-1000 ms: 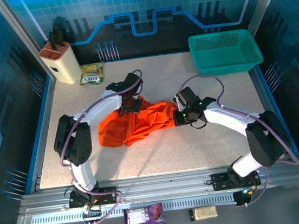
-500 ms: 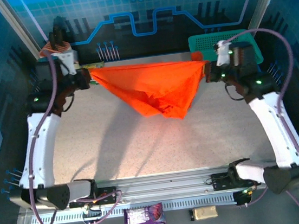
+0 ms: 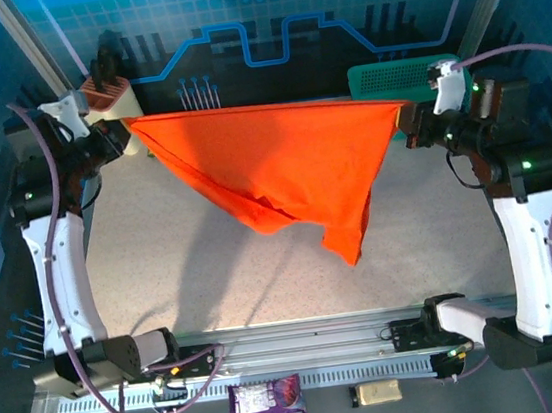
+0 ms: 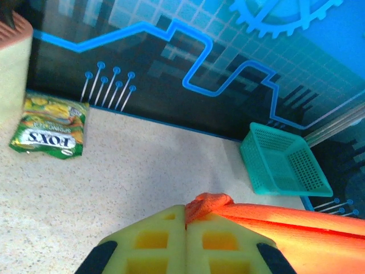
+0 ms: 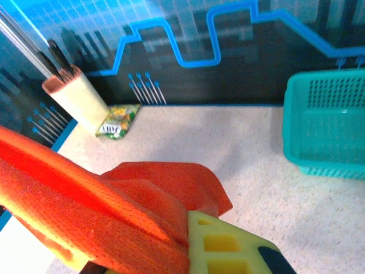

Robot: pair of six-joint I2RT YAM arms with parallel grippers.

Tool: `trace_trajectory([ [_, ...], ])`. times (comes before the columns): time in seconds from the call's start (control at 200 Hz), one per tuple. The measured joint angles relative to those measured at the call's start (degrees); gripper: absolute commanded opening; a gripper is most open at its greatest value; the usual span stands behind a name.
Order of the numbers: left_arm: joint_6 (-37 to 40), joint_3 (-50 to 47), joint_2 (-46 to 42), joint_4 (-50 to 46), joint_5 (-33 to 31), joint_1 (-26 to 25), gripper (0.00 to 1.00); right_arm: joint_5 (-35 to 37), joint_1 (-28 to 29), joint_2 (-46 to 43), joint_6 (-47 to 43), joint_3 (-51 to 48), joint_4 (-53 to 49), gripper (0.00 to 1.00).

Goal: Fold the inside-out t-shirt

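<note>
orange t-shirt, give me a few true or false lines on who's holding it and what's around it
1. The t-shirt hangs stretched between the two arms. True.
2. The left jaws are open and empty. False: they are shut on a bunched bit of the t-shirt.
3. The right jaws are shut on the t-shirt. True.
4. The green snack packet lies inside the teal basket. False: it lies on the table, at the far left beside the beige holder.
</note>
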Motion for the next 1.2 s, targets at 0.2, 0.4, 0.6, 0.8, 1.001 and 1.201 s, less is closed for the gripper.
trace_trajectory([
  [0.2,2.2,-2.4,12.6,-1.1,-0.6,-3.0,0.00,3.7,0.5,13.6,1.5,-5.7,-1.5,0.25],
  [0.4,5.2,-3.5,21.3,-3.5,-6.4,-10.5,0.09,12.4,6.9,18.2,3.5,-13.5,-2.6,0.31],
  [0.6,6.4,-3.2,22.3,-3.7,-10.7,-13.6,0.00,14.0,16.3,15.4,6.4,-21.0,-0.5,0.36],
  [0.8,6.2,1.9,23.9,-3.7,-12.1,-16.1,0.00,11.4,23.0,17.0,11.0,-32.8,4.4,0.45],
  [1.001,6.2,20.2,33.8,-6.7,-11.9,-17.4,0.06,7.0,28.0,22.9,16.4,-37.4,12.9,0.49],
  [1.201,7.8,33.2,41.5,-13.0,-14.3,-20.7,0.39,8.5,29.8,25.6,19.9,-38.4,17.7,0.48],
])
